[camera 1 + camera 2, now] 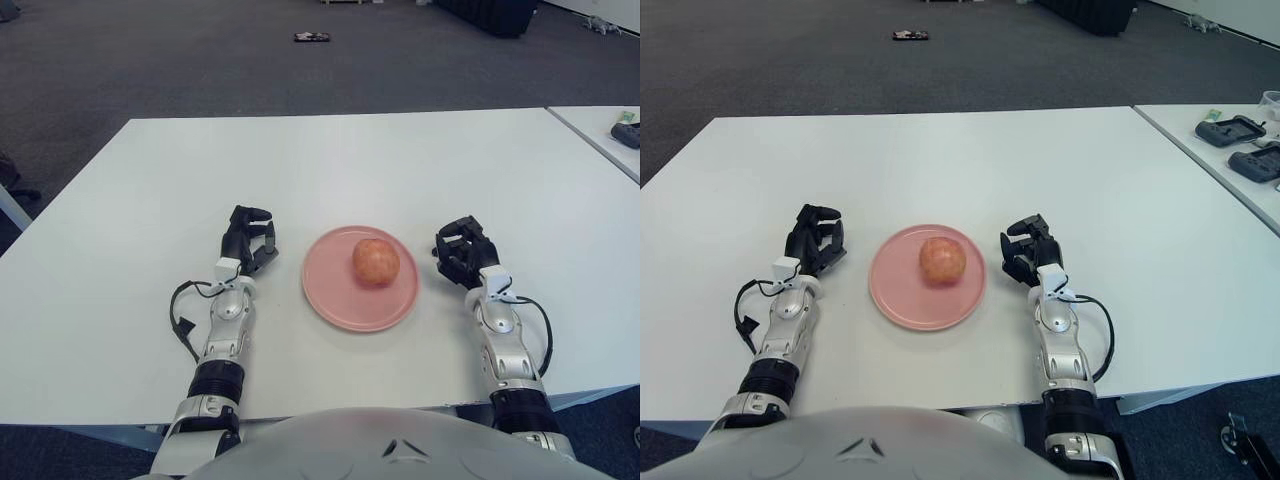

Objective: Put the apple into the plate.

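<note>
Fingers point(262, 236) of the left hand point(248, 238) curled loosely inward, pinching nothing, just left of the pink plate point(330, 295) and apart from its rim. Fingers point(455, 242) of the right hand point(463, 254) likewise curled into a loose claw, holding nothing, just right of the plate, clear of it. Both forearms stretched along the white bench point(330, 165), wrists low; contact with the surface not plain enough to call.

Between the two hands, apple point(376, 262) sitting on the plate, toward its far right part, inside the rim, touched by neither hand. Task, judged from this lie, looks done or all but done.

As to handling: firm, rounded, smooth-skinned fruit, likely of moderate weight for these fingers, rigid enough to take a steady squeeze yet liable to bruise under a hard one. Waxy skin probably a little slippery, and the round form prone to roll on the shallow plate if nudged from the side. Best hold, should one be needed: around the widest girth, thumb opposed to the two other fingers, coming down from above or slightly from the right, since the right hand lies nearer. Plate itself probably light and apt to slide on the smooth bench if pushed.

Beyond the bench, dark carpet point(200, 60) with a small dark object point(312, 36) lying far off.
</note>
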